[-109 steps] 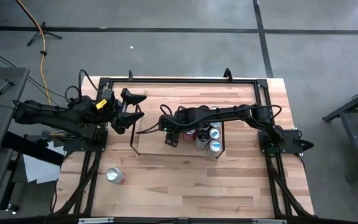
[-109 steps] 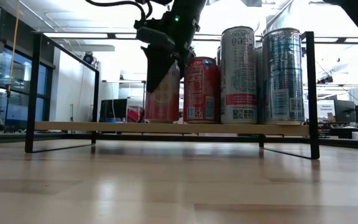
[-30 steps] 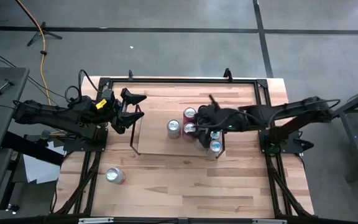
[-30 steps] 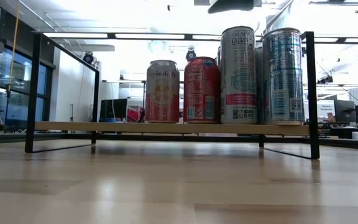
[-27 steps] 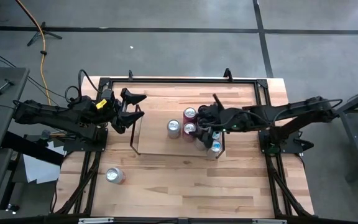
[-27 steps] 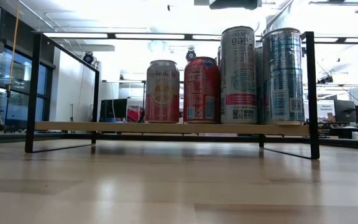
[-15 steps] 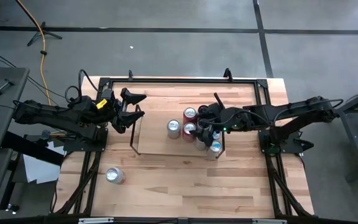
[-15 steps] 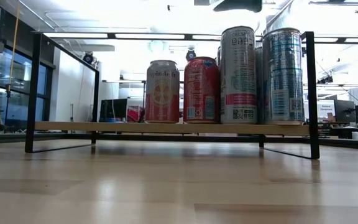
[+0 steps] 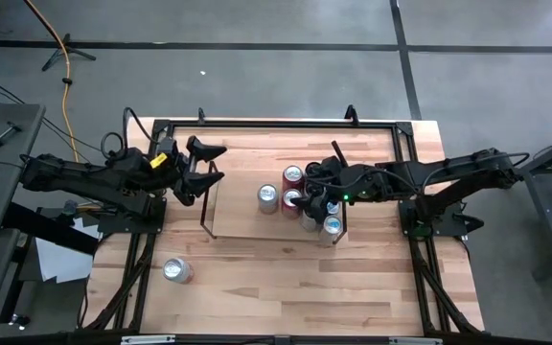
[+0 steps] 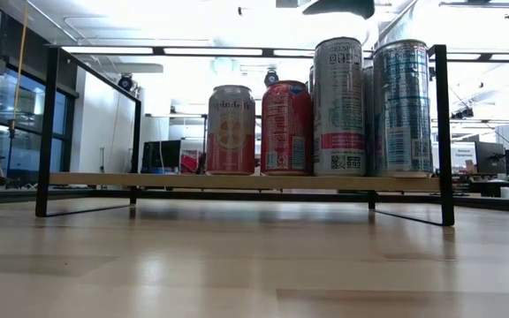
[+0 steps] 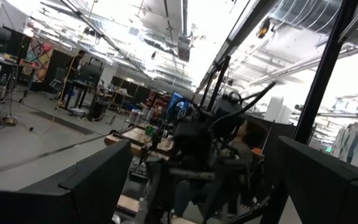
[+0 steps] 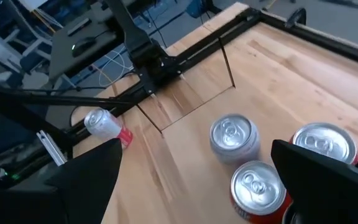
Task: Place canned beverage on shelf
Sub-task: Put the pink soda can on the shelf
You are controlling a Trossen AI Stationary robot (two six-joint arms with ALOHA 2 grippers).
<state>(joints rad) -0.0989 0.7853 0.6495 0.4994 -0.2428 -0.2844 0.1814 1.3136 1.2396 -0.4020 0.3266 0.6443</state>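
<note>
rear cans (image 10: 368,106) mostly hidden behind front row in low view, right gripper (image 10: 336,7) cut off at frame top, labels unreadable from above, left wrist view blurred

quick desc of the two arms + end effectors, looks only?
Both arms are dark, near-black, slim and jointed, with black cables looping along them. The left arm has a yellow patch near the wrist; the right arm shows a small green light near its wrist. The left end effector and the right end effector each have two tapered black fingers.
</note>
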